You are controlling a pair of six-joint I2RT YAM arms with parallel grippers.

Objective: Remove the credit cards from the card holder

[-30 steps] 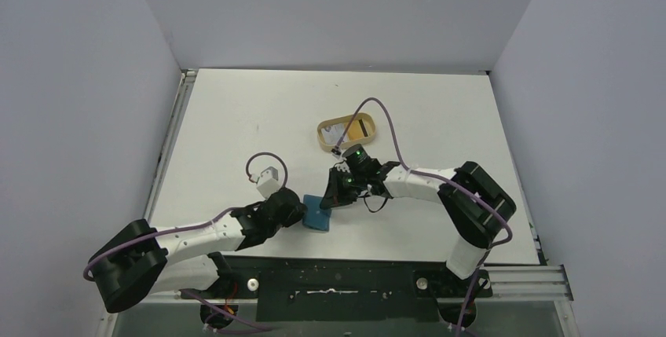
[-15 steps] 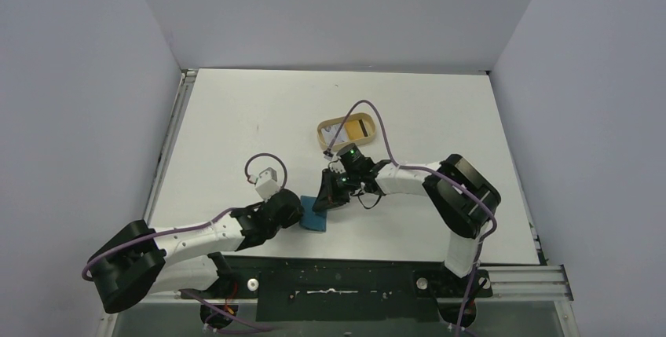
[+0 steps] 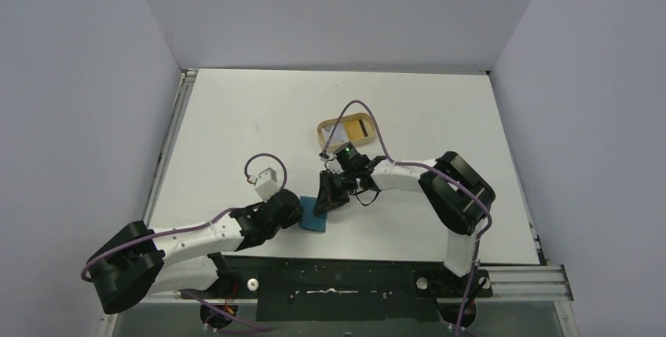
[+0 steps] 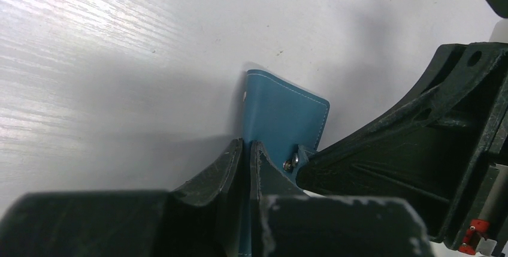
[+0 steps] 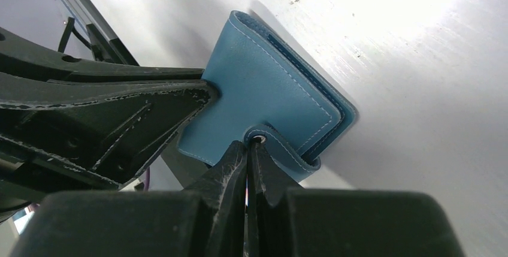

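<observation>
The teal card holder (image 3: 316, 215) lies folded near the table's front edge. My left gripper (image 3: 298, 215) is shut on its left edge, and blue leather shows between the fingers in the left wrist view, where the card holder (image 4: 281, 113) lies flat ahead of the left gripper (image 4: 245, 144). My right gripper (image 3: 322, 202) is shut, with the snap tab between its jaws. Its tips (image 5: 250, 144) pinch the snap tab (image 5: 281, 149) that wraps round the card holder (image 5: 269, 89). Two credit cards lie in the tray, one whitish (image 3: 333, 131) and one gold-tan (image 3: 357, 130).
The tan oval tray (image 3: 372, 126) sits behind the grippers at mid-table, partly crossed by the right arm's purple cable (image 3: 369, 113). A metal rail (image 3: 169, 156) runs along the table's left edge. Grey walls close in the left, back and right sides.
My right gripper and forearm have moved left and slightly toward the front, holding the card holder's tab. The left gripper has kept its hold and barely moved.
</observation>
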